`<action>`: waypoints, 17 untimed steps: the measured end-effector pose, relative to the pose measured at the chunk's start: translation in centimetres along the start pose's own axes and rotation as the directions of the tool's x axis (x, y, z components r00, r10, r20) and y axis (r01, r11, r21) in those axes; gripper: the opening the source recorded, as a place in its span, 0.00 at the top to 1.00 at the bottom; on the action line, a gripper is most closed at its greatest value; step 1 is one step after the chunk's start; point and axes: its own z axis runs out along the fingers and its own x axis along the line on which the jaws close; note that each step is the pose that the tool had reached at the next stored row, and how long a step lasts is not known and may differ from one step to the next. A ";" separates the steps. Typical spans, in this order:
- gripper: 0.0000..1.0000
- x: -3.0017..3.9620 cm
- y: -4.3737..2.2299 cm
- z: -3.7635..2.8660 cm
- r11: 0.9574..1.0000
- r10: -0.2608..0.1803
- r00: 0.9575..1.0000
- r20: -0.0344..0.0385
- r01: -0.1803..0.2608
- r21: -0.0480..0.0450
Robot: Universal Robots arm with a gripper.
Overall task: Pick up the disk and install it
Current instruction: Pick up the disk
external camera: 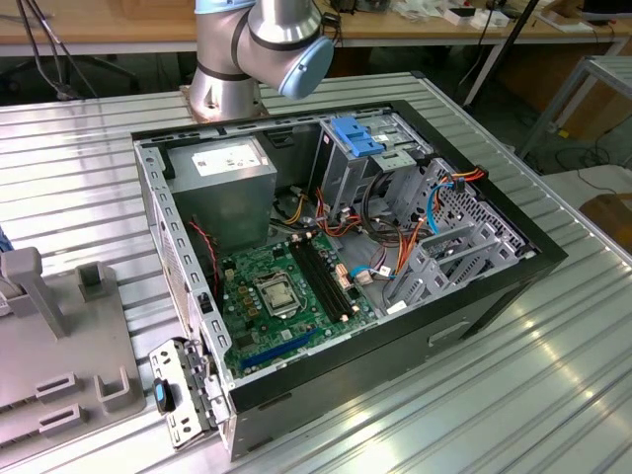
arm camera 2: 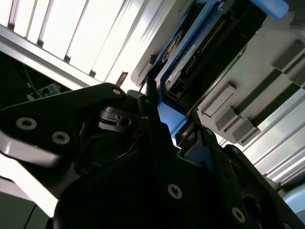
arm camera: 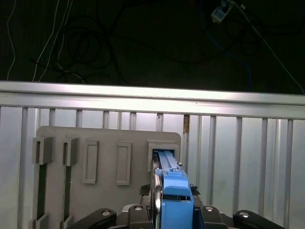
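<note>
Open black PC case point(external camera: 474, 326) sits dead centre in the exterior view, on a ribbed metal table point(external camera: 79, 148). Inside the case, going round the clock:

- Silver power supply point(external camera: 222, 168) at about 11.
- Blue-tabbed drive cage point(external camera: 357, 136) at 1.
- A tangle of orange and red cables point(external camera: 407, 242) out toward 3.
- Green motherboard point(external camera: 247, 272) down at 7, with the CPU socket point(external camera: 276, 294) in the middle of it.

A perforated metal bracket point(external camera: 183, 395) hangs off the case's 7 o'clock corner. A grey slotted fixture point(external camera: 59, 346) lies on the table at 8 o'clock of the view, near that bracket. A wooden bench point(external camera: 99, 30) runs along 12.
</note>
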 end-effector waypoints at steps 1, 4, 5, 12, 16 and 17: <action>0.61 0.00 0.00 0.01 1.000 0.000 1.000 0.000 0.000 0.000; 0.61 0.00 0.00 0.09 1.000 0.002 1.000 0.000 -0.002 0.000; 0.61 0.00 0.00 0.13 1.000 0.003 1.000 0.000 -0.003 0.000; 0.61 0.01 0.00 0.21 1.000 0.005 1.000 0.000 -0.005 0.000; 0.62 0.01 0.00 0.21 1.000 0.005 1.000 0.000 -0.005 0.000; 0.62 0.01 0.00 0.21 1.000 0.005 1.000 0.000 -0.005 0.000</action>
